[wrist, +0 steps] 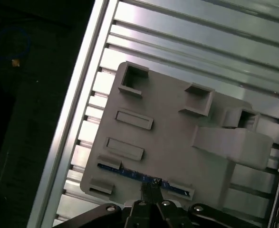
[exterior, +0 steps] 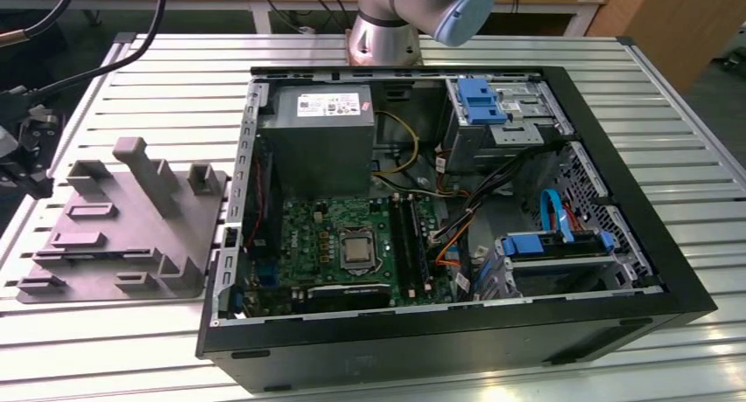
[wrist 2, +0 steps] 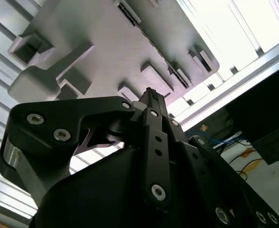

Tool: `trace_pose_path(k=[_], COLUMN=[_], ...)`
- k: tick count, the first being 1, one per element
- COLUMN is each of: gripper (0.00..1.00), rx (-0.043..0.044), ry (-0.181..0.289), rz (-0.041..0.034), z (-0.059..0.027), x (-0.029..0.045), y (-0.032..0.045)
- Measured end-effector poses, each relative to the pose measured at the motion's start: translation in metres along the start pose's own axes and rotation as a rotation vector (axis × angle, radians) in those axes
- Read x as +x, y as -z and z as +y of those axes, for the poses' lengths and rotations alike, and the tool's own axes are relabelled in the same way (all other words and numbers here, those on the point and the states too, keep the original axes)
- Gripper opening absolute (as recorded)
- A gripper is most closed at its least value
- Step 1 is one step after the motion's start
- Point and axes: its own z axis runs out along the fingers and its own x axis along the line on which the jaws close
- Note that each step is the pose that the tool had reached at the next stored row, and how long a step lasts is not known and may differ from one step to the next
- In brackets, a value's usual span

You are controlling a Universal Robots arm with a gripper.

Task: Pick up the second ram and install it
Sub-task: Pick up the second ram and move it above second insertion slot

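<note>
The second ram (wrist: 125, 171) stands on its long edge in a slot along one border of the grey fixture (wrist: 168, 128), showing as a thin dark blue strip. My gripper (wrist: 151, 186) hovers high up, off to the side of that strip, fingertips pressed together with nothing between them. In the second wrist view the gripper (wrist 2: 150, 93) points its joined tips at the fixture (wrist 2: 106, 38) from some height. In the exterior view the gripper (exterior: 26, 170) hangs at the far left, above the fixture (exterior: 117, 245).
The open computer case (exterior: 455, 332) lies on the exterior view's right of the fixture, with the motherboard (exterior: 314, 236), processor socket (exterior: 355, 249) and black memory slots (exterior: 406, 236) inside. One tall post rises from the fixture. Everything rests on a slatted metal table (exterior: 175, 70).
</note>
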Motion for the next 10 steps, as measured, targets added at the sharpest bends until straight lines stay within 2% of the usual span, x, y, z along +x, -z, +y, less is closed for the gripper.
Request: trace_pose_path(k=[10], gripper=[0.10], rx=[-0.0027], ry=[0.181], rz=[0.0079], z=[0.0000], x=[0.0000], y=[-0.0011])
